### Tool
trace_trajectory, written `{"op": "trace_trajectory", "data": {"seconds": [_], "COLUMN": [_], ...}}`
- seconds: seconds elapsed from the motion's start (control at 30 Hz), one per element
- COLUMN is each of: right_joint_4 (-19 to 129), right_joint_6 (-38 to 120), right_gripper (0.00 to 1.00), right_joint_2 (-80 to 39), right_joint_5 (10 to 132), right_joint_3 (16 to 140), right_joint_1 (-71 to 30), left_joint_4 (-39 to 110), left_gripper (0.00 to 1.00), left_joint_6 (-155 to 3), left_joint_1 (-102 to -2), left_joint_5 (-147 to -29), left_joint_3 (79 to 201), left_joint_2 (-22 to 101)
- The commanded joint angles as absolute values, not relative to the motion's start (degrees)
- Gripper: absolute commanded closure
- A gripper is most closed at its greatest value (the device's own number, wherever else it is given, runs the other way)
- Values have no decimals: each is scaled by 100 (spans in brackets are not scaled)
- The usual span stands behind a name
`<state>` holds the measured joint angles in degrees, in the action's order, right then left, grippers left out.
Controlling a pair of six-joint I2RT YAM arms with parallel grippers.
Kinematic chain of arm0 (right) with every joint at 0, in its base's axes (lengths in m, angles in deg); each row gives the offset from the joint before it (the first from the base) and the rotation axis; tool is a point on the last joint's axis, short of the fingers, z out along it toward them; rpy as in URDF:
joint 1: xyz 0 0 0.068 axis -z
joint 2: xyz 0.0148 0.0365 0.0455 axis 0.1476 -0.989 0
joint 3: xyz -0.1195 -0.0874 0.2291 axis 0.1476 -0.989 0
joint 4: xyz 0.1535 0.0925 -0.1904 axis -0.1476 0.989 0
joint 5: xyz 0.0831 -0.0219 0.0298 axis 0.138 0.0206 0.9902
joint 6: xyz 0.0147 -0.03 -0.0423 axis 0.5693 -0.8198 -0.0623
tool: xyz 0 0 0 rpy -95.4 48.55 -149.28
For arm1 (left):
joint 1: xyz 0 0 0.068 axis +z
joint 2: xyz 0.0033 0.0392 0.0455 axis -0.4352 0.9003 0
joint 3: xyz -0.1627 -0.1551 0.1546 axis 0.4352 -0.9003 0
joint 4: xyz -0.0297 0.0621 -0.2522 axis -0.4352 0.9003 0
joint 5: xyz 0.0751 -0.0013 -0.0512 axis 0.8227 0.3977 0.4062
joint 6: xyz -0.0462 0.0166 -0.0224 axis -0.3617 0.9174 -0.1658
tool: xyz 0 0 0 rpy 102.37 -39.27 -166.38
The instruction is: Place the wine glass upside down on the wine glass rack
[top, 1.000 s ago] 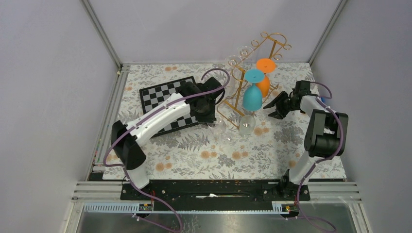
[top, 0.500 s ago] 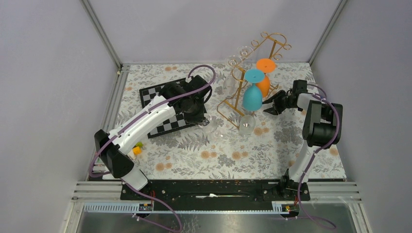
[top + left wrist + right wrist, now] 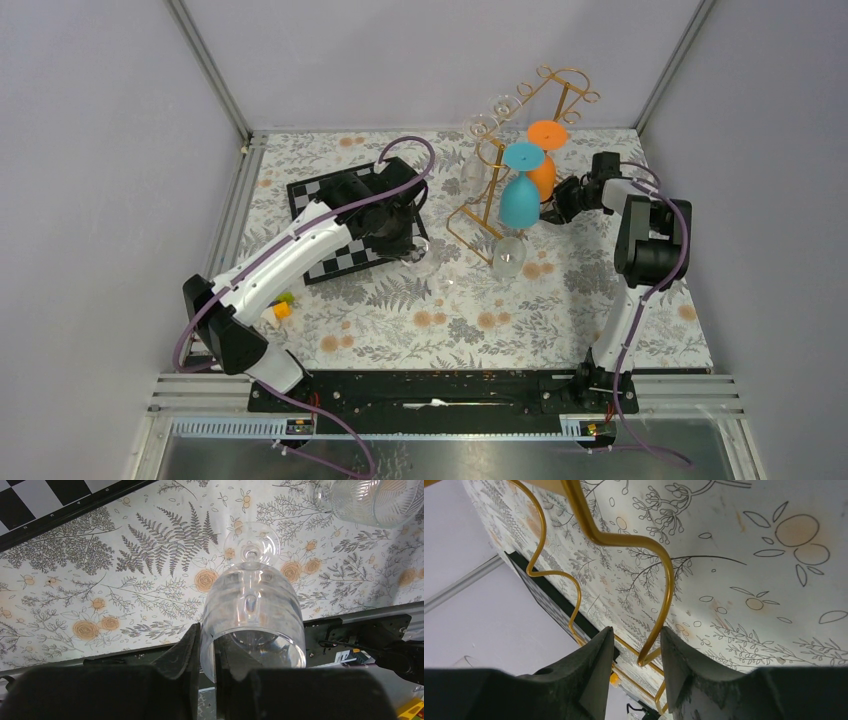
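Left wrist: left jaws clench wine glass (image 3: 252, 615); right jaws parted around rack (image 3: 624, 539).

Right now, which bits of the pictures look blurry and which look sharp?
Left wrist view: the black gripper fingers are soft and dark, while the clear wine glass and flowery tablecloth are sharp. Right wrist view: the black fingers blur too; the thin gold wire rack is crisp. Top view: even light, nothing blurry.

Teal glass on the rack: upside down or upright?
Upside down: the teal glass has its flat foot uppermost, bowl hanging below, on the rack.
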<state>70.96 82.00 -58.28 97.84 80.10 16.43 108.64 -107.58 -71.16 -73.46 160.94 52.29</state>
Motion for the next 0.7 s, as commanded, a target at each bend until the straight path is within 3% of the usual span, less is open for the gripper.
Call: {"op": "trace_trajectory", "data": {"seconds": [0.0, 0.67], "right_joint_4": [7581, 8586], "right_joint_6": [8140, 7571], "right_gripper": [56, 87], "right_joint_2": [-5901, -5821], "right_joint_5": [9584, 9777], "right_joint_3": [8331, 8290], "right_joint_1": [1570, 1561], "left_joint_4": [10805, 10858], "left_gripper": [100, 100], "left_joint_6": [-10727, -10731], "left_joint_1": [-7080, -7075], "left_joint_5": [-7256, -7242], "left_joint_3": [16087, 16119], "left_joint_2": [4923, 4732]}}
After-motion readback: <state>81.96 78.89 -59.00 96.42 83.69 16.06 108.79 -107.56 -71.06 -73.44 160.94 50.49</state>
